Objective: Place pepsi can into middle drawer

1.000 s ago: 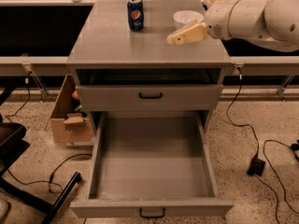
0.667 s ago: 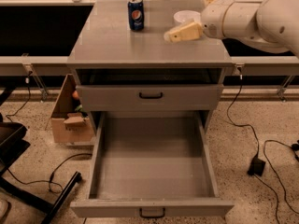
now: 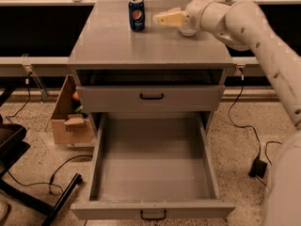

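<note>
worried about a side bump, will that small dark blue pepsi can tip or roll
The small dark blue pepsi can stands upright, taller than wide, on the grey cabinet top, so a high nudge would probably tip it, then it may roll. Its metal wall likely stays stiff when gripped. The beige gripper hovers beside it, not touching.

White arm (image 3: 263,46), smooth rounded casing, few dark specks; pale tan tapered hand (image 3: 159,18), upper centre of view.

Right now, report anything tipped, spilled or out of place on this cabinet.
Nothing stands out. The pepsi can stands upright at the back of the cabinet top, the gripper hangs beside it without touching, and the middle drawer is pulled out straight, its floor bare.
</note>
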You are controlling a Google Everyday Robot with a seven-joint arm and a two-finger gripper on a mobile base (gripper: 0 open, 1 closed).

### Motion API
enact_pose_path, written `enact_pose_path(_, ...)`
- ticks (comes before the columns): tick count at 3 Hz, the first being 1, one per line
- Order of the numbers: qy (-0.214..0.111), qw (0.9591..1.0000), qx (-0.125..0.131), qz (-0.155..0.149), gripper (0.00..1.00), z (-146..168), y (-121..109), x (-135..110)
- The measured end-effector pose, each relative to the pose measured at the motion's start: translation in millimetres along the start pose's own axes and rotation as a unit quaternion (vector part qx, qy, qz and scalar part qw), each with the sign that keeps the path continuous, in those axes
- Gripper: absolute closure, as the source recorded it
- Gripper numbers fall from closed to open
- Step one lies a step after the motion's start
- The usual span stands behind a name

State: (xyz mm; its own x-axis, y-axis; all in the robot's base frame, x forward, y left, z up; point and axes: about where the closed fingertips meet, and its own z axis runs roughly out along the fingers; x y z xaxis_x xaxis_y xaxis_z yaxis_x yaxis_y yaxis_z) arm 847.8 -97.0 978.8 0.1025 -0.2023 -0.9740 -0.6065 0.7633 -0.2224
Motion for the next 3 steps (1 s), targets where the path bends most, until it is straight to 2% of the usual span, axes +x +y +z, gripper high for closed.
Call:
enact_pose_path(1, 0.011, 0.9999, 0.003, 0.007, 0.0, 50, 8, -8)
enact_pose_path(2, 0.063, 0.9979, -0.001, 0.016, 0.0, 112, 25, -3)
enact_pose_path(3, 0.096, 0.9948, 0.027, 0.022, 0.0, 129, 4, 12)
